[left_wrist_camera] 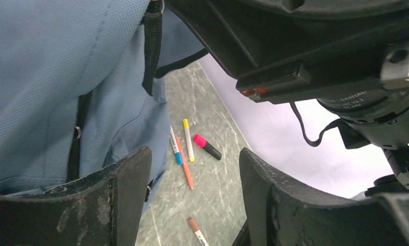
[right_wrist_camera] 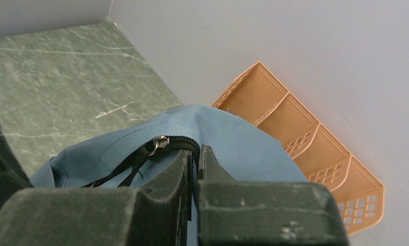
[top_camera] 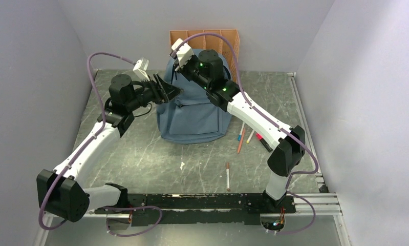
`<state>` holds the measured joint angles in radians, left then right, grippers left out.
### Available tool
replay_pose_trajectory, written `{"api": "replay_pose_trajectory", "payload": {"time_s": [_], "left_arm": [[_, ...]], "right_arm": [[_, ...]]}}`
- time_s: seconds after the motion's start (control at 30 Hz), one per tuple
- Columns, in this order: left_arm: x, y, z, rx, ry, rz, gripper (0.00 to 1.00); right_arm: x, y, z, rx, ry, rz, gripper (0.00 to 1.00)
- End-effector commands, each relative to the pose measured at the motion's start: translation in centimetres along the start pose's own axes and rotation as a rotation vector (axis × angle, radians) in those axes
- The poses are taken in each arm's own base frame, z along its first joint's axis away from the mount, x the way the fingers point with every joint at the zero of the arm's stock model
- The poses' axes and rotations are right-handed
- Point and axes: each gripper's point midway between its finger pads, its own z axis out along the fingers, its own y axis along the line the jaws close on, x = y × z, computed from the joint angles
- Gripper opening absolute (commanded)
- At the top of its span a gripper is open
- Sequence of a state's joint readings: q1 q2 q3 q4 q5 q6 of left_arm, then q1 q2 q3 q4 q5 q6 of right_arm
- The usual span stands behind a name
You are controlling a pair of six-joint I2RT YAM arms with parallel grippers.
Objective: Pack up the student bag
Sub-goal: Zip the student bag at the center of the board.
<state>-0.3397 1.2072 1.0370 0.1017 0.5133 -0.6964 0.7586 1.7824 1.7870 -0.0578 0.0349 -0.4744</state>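
- Dusty-blue, soft student bag (top_camera: 192,115) sits far-middle on the marbled table (top_camera: 141,154), before a slotted orange organizer (top_camera: 212,38).
- My left gripper (left_wrist_camera: 194,159) gapes wide beside the woven fabric, with pens (left_wrist_camera: 184,154) beyond.
- My right gripper (right_wrist_camera: 196,159) pinches the bag's black zip edge; the metal zip pull (right_wrist_camera: 160,142) shows here.

Two arms with white links (top_camera: 89,147) and black joint housings (top_camera: 121,87), purple cables (top_camera: 93,64) looping along each, small green lights (top_camera: 200,66) on the right arm, white wrist cameras (top_camera: 141,65), scuffed matte-black tool fingers (left_wrist_camera: 123,192).
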Motion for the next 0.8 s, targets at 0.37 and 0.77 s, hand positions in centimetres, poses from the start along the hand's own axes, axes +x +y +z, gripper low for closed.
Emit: {"api": "replay_pose_trajectory", "payload": {"time_s": [0.37,0.77], "left_arm": [[0.7,3.1,2.6,-0.116,-0.068,0.012,0.65],[-1.4,2.7,3.8,-0.07,-0.156,0.069,0.77]], "right_arm": [[-6.4,-2.6,-3.8,0.062,-0.201,0.066,0.0],[-6.5,-1.0,-5.0,-0.013,-0.224,0.107,0.0]]}}
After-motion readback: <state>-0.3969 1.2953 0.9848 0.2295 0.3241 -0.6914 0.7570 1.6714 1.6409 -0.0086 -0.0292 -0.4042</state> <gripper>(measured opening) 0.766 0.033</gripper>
